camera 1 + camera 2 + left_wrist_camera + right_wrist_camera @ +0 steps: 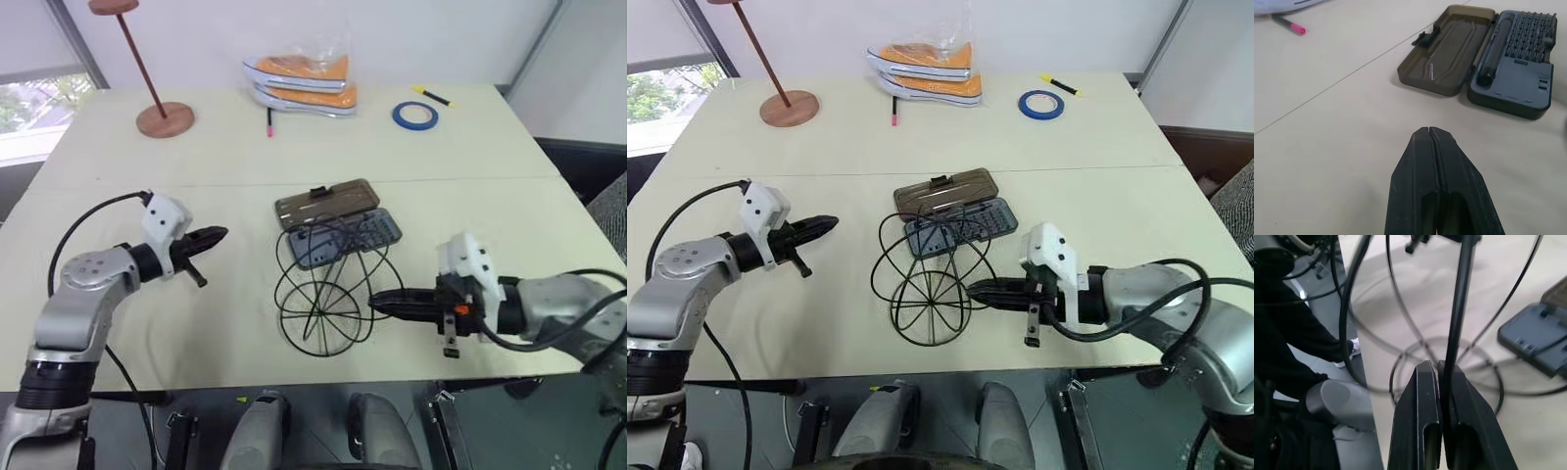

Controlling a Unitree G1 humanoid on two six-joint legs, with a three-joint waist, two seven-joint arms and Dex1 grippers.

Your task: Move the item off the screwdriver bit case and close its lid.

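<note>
The right claw [377, 302] is clamped on a hoop of the item [328, 284], which leans over the open case [345, 237]. The left claw [223, 234], closed and empty, hovers beside the lid [326, 203].

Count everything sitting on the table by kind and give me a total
wire globe frame: 1
screwdriver bit case: 1
orange sneakers in a bag: 2
blue tape roll: 1
pens or markers: 2
lamp stand: 1
Total: 8

Screwdriver bit case [345, 237] mid-table [235, 166], lid [326, 203] open behind it; wire item [328, 287] in front, overlapping case; shoes [300, 82], tape roll [414, 116] far behind.
</note>
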